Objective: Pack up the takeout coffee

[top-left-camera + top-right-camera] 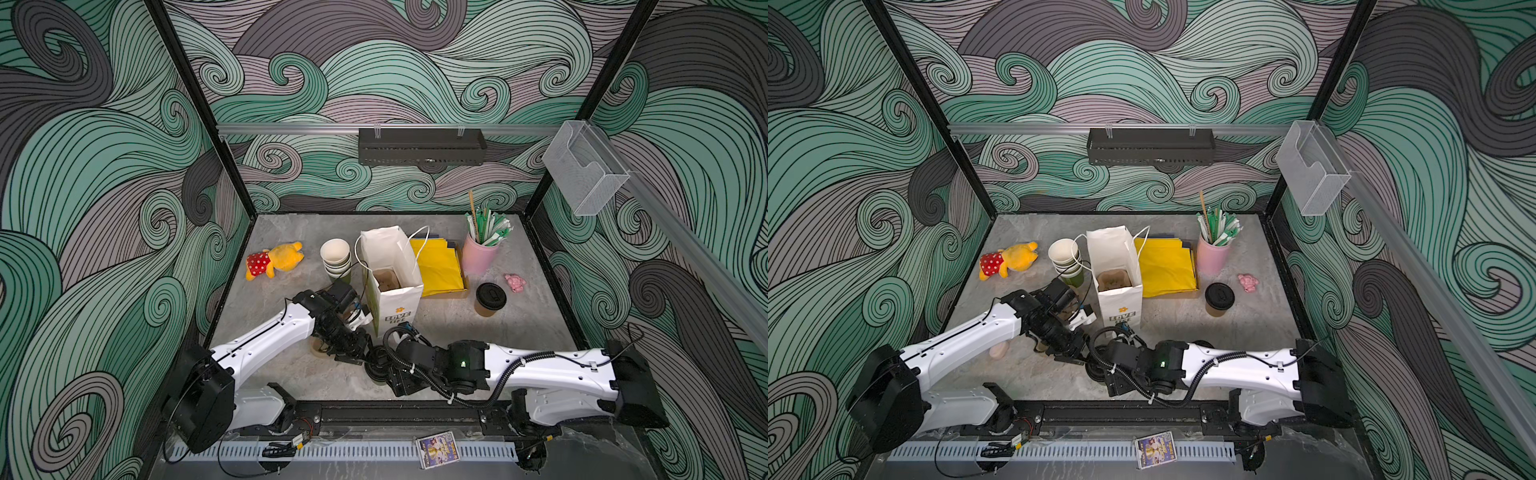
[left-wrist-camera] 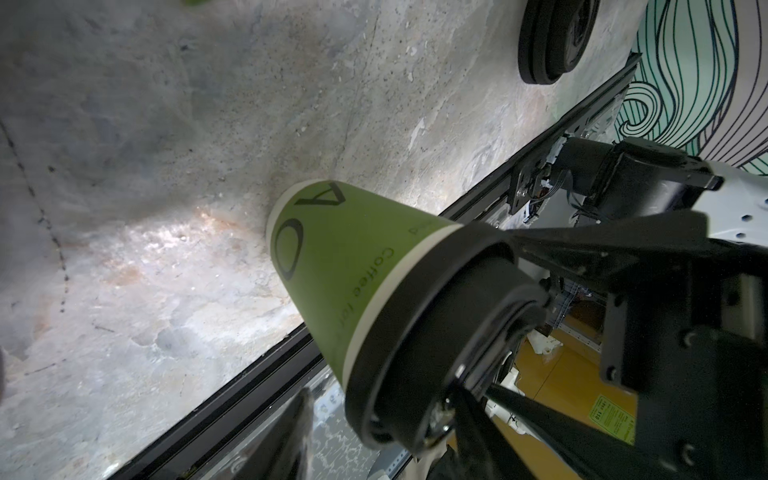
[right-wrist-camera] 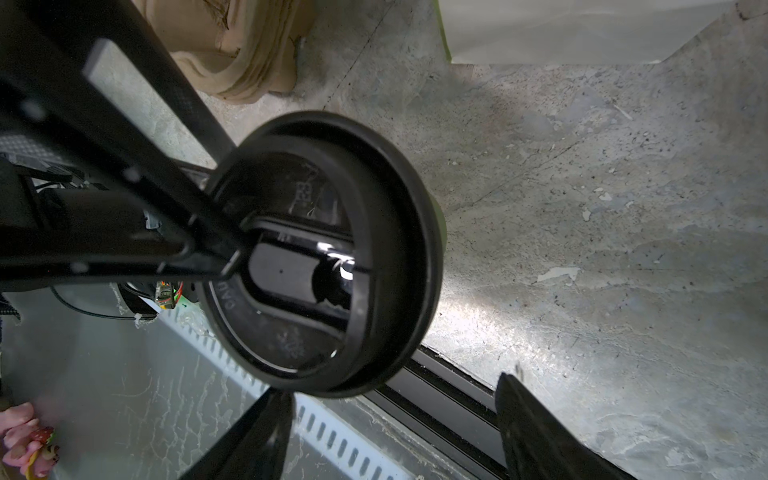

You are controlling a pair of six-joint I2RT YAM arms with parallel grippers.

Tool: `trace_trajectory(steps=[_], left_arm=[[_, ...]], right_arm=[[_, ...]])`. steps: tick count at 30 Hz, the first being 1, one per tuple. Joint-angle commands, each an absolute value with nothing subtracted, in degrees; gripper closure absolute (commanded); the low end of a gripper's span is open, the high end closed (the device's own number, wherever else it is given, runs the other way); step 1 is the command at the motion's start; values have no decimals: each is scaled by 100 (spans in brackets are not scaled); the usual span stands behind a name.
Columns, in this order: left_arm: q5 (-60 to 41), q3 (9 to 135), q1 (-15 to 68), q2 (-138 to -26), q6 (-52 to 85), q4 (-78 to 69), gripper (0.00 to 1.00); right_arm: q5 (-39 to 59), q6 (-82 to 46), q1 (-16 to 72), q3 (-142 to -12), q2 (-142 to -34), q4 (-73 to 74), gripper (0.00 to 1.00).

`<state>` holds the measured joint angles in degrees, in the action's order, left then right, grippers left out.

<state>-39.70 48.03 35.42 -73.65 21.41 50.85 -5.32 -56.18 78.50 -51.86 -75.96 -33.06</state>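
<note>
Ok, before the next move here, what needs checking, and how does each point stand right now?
1. Black lid on the green cup: ok.
2. Green cup upright on the table: ok.
3. Left claw's hold on the lid: cannot tell.
4. Right claw open above the lid: ok.
5. Paper bag upright, mouth open: ok.
6. Brown cup packed: not ok, stands right of the bag.

Top views: even, fairly bright overhead light. Sharp throughout. Soft shadows on the desk (image 1: 519,332). Wide-angle distortion leans the black corner post (image 1: 190,83) outward towards the frame edge.
Left wrist view: bright glare patch on the desk, centre left, beside the green cup (image 2: 332,266). Upper left dim. Lower right dark and soft.
Right wrist view: black lid (image 3: 374,187), centre, out of focus, with a small white glint inside it. Lower left corner blurred.
</note>
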Motion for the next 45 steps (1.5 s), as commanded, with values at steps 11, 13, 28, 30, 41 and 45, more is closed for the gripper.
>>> trace_trajectory(steps=[11,13,28,30,41,45], left_arm=[[-3610,4943,3560,-7456,1961,5257,55],[-3621,4931,3560,-7393,1970,5251,55],[-3621,4966,3560,-7358,1908,5293,57],[-3621,4978,3560,-7331,1909,5304,57],[-3872,5255,3561,-6818,1872,5221,40],[-4043,5382,3562,-6627,1855,5146,33]], right_arm=[[-837,-6336,7862,-5091,-8447,-4681,24],[-839,-6362,7873,-5073,-8531,-4767,24],[-1160,-6100,8085,-5483,-8224,-4765,22],[-1134,-5926,8128,-5513,-7891,-4636,22],[-701,-4478,8101,-5919,-6846,-4793,24],[-406,-3281,7896,-6230,-6811,-4984,23]])
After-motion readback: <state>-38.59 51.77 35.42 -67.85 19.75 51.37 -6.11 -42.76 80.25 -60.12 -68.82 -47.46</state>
